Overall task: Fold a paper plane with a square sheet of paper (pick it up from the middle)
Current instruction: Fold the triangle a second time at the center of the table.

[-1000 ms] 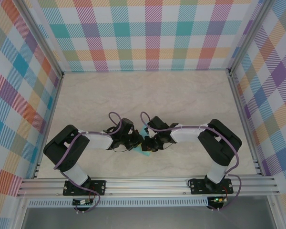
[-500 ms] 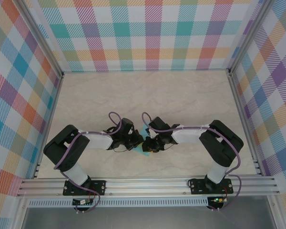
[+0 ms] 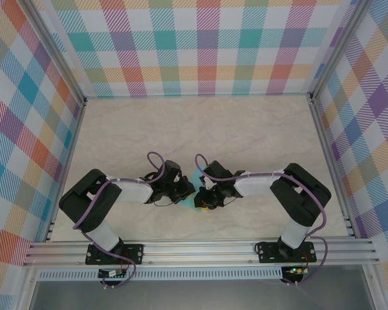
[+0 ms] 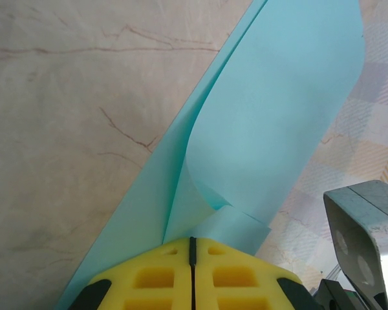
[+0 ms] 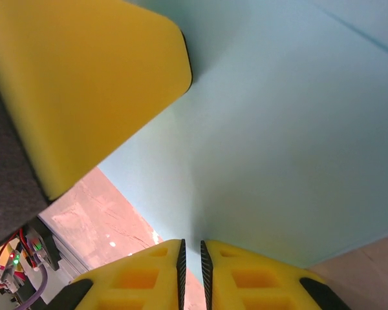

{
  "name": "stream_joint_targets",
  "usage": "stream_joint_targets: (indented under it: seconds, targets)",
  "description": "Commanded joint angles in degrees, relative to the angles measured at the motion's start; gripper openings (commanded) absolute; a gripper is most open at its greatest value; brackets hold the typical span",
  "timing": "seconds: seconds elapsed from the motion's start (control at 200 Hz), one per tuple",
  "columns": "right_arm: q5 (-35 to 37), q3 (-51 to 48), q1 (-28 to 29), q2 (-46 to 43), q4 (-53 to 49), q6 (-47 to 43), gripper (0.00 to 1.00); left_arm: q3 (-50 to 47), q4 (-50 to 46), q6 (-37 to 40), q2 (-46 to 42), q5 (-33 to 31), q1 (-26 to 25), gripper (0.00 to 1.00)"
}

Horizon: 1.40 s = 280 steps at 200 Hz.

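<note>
The turquoise square sheet of paper (image 3: 194, 188) is folded into layered flaps and lies on the table between both grippers, near the front middle. My left gripper (image 4: 191, 240) is shut on the sheet of paper (image 4: 271, 110), whose creased layers fan up and away from its yellow fingertips. My right gripper (image 5: 191, 248) is slightly open at the sheet of paper (image 5: 284, 129) on the other side, with a thin slit between its jaws and the paper's edge running into it. One yellow finger (image 5: 84, 84) of the left gripper (image 3: 189, 192) sits close at upper left. The right gripper (image 3: 204, 200) almost touches it.
The marbled tabletop (image 3: 246, 135) stretches behind the arms to the checked back wall (image 3: 200, 45). Aluminium rails (image 3: 200, 248) run along the near edge, and checked side walls close in left and right. A grey part of the right arm (image 4: 362, 226) lies beside the paper.
The right gripper has shifted slightly towards the near edge and turned a little. The left gripper and the paper stay where they were.
</note>
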Motion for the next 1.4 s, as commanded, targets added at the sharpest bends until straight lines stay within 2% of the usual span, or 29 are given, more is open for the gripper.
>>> stream_joint_targets:
  seconds: [0.0, 0.22, 0.595, 0.765, 1.01, 1.18, 1.395]
  targets:
    - [2.52, -2.22, 0.84, -0.37, -4.84, 0.81, 0.18, -2.22, -5.15, 1.05, 1.21, -2.28, 0.37, 0.06]
    - [-0.94, -2.03, 0.94, -4.97, -2.10, 1.70, 0.19, -2.32, -4.79, 0.90, 1.13, -2.12, 0.37, 0.06]
    - [-2.54, -6.32, 1.58, 0.92, 4.69, 4.52, 0.19, -2.32, -4.79, 1.07, 1.12, -1.86, 0.37, 0.06]
    - [-0.73, -7.51, 2.08, -1.40, 2.64, 4.79, 0.18, -2.45, -4.79, 1.06, 1.04, -1.86, 0.37, 0.06]
    - [0.55, -3.55, 2.07, -6.40, -0.07, 4.08, 0.18, -2.41, -4.87, 1.06, 0.77, -1.70, 0.40, 0.06]
    - [0.44, -1.82, 2.07, -5.61, 0.95, 4.27, 0.18, -2.46, -5.05, 1.05, 0.60, -1.73, 0.38, 0.06]
    - [-0.57, -4.33, 2.08, -3.12, 3.87, 5.02, 0.18, -2.40, -4.92, 1.09, 0.60, -1.68, 0.40, 0.06]
